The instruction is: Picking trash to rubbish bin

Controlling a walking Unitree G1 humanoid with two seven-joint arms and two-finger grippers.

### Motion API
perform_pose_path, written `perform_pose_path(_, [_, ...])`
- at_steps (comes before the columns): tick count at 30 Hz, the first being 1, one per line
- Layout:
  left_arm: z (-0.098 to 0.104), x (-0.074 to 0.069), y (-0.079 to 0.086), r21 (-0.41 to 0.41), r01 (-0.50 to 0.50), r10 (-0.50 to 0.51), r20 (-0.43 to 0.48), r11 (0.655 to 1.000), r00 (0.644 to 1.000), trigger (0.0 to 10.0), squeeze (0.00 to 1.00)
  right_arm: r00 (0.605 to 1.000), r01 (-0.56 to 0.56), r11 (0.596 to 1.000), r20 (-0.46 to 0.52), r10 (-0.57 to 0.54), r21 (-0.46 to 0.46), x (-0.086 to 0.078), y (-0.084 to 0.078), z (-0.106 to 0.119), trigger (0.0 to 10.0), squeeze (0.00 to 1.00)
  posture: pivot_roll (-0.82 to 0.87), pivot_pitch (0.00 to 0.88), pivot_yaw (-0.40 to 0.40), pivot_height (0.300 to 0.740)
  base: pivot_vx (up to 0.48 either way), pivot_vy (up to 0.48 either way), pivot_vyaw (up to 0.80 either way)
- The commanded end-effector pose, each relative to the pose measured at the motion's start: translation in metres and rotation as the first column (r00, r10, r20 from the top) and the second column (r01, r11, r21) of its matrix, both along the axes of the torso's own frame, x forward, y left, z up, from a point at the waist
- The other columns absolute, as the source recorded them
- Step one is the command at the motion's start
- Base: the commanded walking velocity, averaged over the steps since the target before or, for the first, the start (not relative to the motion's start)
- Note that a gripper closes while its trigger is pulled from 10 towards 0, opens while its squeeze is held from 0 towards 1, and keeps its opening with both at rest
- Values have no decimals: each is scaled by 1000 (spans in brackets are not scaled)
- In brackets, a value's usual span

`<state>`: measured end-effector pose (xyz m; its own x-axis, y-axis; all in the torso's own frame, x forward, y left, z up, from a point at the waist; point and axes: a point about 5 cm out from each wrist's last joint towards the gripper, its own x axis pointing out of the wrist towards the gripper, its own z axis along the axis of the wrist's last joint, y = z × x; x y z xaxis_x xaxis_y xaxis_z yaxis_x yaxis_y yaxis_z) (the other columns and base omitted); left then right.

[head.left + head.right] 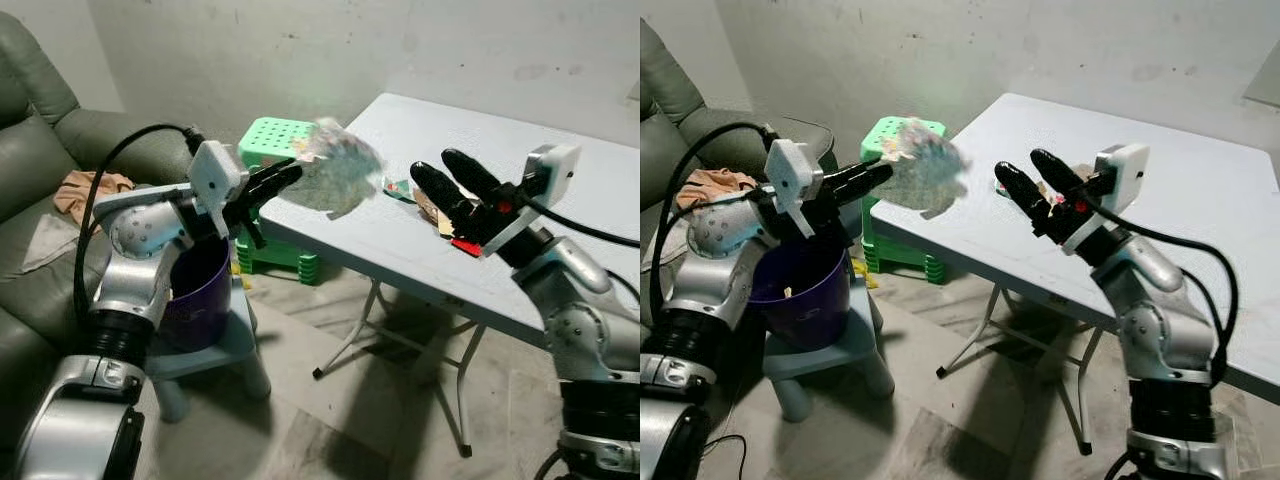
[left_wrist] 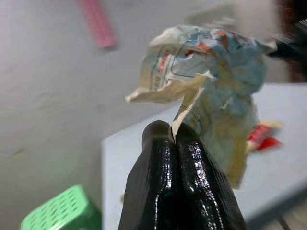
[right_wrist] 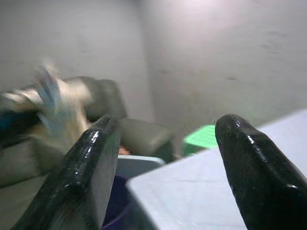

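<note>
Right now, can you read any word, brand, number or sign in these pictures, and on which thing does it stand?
No text can be read.
Crumpled wrapper, pinched by the left gripper: red and blue print, too creased and blurred to read.
Red packet on the white table: blurred, no letters can be made out.
Purple bin and green stool: no label can be seen.

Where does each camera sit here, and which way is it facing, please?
Left and right eye views: on the head, looking forward and down at both arms, the table and purple bin.
Left wrist view: along the left pincer, shut on crumpled paper.
Right wrist view: along the open right pincer toward the sofa.
Shared: the green stool.
</note>
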<state>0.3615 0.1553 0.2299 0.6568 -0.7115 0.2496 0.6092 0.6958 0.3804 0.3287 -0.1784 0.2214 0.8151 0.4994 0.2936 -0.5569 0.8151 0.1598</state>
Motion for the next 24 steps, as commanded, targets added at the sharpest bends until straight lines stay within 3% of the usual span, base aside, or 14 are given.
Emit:
perform_pose_path(1, [-2, 2, 6, -54, -70, 68, -28, 996, 997, 10000, 0, 996, 84, 996, -12, -84, 5, 2, -8, -4, 10000, 0, -54, 0, -15, 740, 0, 0, 0])
perform_pose_path(2, [-8, 6, 13, -143, -176, 164, -87, 974, 983, 10000, 0, 980, 194, 981, -53, -192, 20, 7, -11, -11, 10000, 0, -52, 0, -18, 740, 0, 0, 0])
perform_pose_path(3, [-9, 7, 14, -163, -195, 179, -106, 967, 978, 10000, 0, 972, 227, 974, -58, -226, 14, 8, -12, -12, 10000, 0, -52, 0, -18, 740, 0, 0, 0])
perform_pose_path(6, [-11, 7, 16, -196, -231, 209, -129, 953, 969, 10000, 0, 965, 254, 967, -81, -251, 26, 9, -12, -16, 10000, 0, -51, 0, -21, 740, 0, 0, 0])
perform_pose_path(9, [-24, 8, 23, -256, -373, 318, -230, 892, 920, 10000, 0, 945, 305, 952, -133, -298, 33, 8, -8, -29, 10000, 0, -45, 0, -25, 740, 0, 0, 0])
perform_pose_path(10, [-30, 9, 24, -248, -422, 357, -268, 872, 895, 10000, 0, 939, 319, 947, -145, -312, 27, 8, -5, -33, 10000, 0, -43, 0, -28, 740, 0, 0, 0])
perform_pose_path(11, [-30, 9, 24, -248, -422, 357, -268, 872, 895, 10000, 0, 939, 319, 947, -145, -312, 27, 8, -5, -33, 10000, 0, -43, 0, -28, 740, 0, 0, 0])
perform_pose_path(12, [-40, 11, 27, -231, -494, 402, -349, 838, 846, 10000, 0, 931, 340, 940, -143, -337, -2, 7, -1, -39, 10000, 0, -42, 0, -28, 740, 0, 0, 0])
perform_pose_path(18, [-63, 11, 33, -195, -641, 494, -487, 742, 720, 10000, 0, 895, 413, 906, -144, -423, -97, 5, 1, -55, 10000, 0, -39, 2, -31, 740, 0, 0, 0])
perform_pose_path(19, [-68, 10, 35, -183, -680, 524, -506, 710, 685, 10000, 0, 890, 420, 897, -127, -437, -141, 4, 2, -60, 10000, 0, -39, 2, -31, 740, 0, 0, 0])
perform_pose_path(20, [-68, 10, 35, -183, -680, 524, -506, 710, 685, 10000, 0, 890, 420, 897, -127, -437, -141, 4, 2, -60, 10000, 0, -39, 2, -31, 740, 0, 0, 0])
perform_pose_path(22, [-70, 9, 36, -160, -723, 571, -509, 672, 644, 10000, 0, 882, 430, 888, -138, -451, -162, 3, 2, -67, 10000, 0, -38, 4, -32, 740, 0, 0, 0])
perform_pose_path(24, [-73, 9, 34, -151, -736, 579, -522, 660, 626, 10000, 0, 877, 436, 882, -135, -461, -178, 2, 4, -70, 10000, 0, -39, 6, -31, 740, 0, 0, 0])
